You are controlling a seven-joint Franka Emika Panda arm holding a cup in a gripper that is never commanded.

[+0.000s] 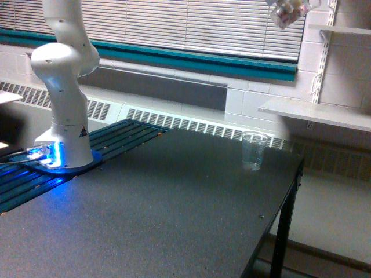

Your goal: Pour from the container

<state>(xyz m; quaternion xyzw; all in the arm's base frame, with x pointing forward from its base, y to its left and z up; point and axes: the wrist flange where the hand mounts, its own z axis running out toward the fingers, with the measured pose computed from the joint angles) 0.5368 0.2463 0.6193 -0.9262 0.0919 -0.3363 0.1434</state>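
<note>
The container, a small clear cup with a side handle, hangs tilted at the very top edge of the exterior view, toward its right, with pinkish-brown bits showing through its wall. It is high above the table, up and slightly to the right of a taller clear tapered cup that stands upright near the table's far right corner. My gripper is cut off by the top of the frame, so its fingers do not show. The arm's white base stands at the exterior view's left.
The dark table ends in an edge on the right, near the tapered cup. White shelves on the wall stand to the right of the container. Window blinds and a radiator run behind.
</note>
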